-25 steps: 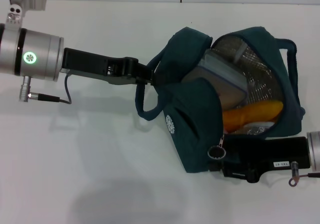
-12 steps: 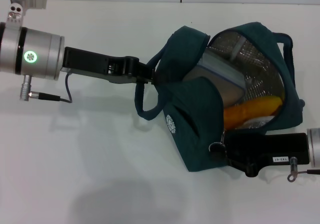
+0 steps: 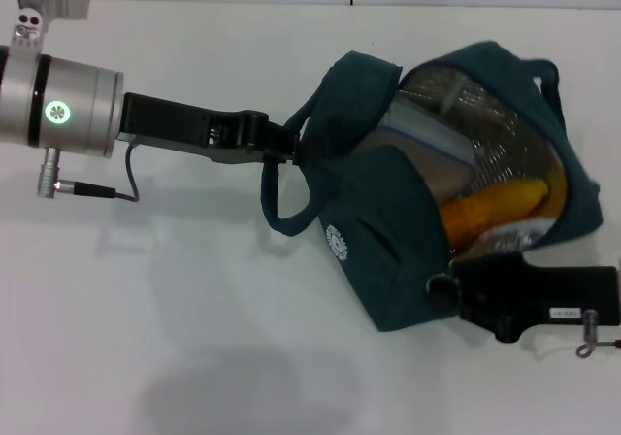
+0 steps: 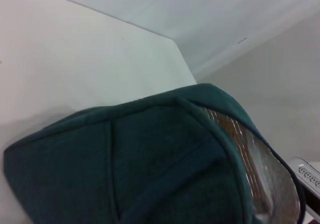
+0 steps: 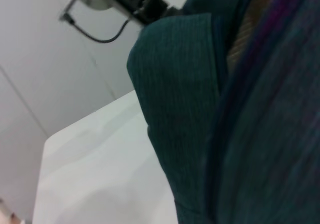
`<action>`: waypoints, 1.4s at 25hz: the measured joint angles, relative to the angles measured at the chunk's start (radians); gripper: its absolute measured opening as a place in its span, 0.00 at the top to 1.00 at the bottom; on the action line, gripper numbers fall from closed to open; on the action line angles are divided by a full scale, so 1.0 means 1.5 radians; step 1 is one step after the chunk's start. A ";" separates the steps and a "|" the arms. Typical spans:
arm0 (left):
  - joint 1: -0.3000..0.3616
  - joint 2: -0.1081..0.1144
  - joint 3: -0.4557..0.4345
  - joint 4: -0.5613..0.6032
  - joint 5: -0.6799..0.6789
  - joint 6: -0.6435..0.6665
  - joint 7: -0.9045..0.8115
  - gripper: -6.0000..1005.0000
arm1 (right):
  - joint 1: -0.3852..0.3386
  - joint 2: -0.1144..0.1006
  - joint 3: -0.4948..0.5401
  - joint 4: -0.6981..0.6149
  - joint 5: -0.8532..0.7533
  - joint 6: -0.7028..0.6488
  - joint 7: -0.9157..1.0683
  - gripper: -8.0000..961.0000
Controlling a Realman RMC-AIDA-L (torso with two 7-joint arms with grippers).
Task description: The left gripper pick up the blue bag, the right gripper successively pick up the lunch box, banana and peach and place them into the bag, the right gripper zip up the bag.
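Since a second ago the right end effector has slid toward the robot's right along the near edge of the blue bag, taking the ring pull with it, and the bag's right end has stretched and shifted that way; the left end effector has stayed put.

The white desk carries the bag, which lies on its side with its foil-lined mouth wide open along most of its length. The left end effector is closed on the fabric at the bag's left end, where a looped handle hangs slack. The right end effector sits at the bag's near corner, touching the zipper ring; its fingers appear closed on the ring, though the grip itself is partly hidden.

Inside the bag, the lunch box leans against the far lining and the banana lies just beside it, nearer the opening. The peach cannot be seen; it is probably tucked under the fabric.

By my reading, packing is finished and zipping has only begun: nearly the whole run of zipper is left to close.
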 joint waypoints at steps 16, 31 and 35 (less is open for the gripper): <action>-0.002 -0.003 0.000 0.000 0.001 0.000 0.000 0.95 | -0.050 -0.004 0.104 -0.047 0.000 -0.101 -0.026 0.98; -0.004 0.000 0.000 0.000 -0.001 -0.001 0.000 0.95 | -0.048 -0.036 0.102 -0.060 -0.054 -0.081 0.085 0.98; -0.005 0.000 -0.001 0.000 -0.002 -0.002 0.000 0.95 | -0.047 -0.038 0.104 -0.082 -0.062 -0.081 0.112 0.98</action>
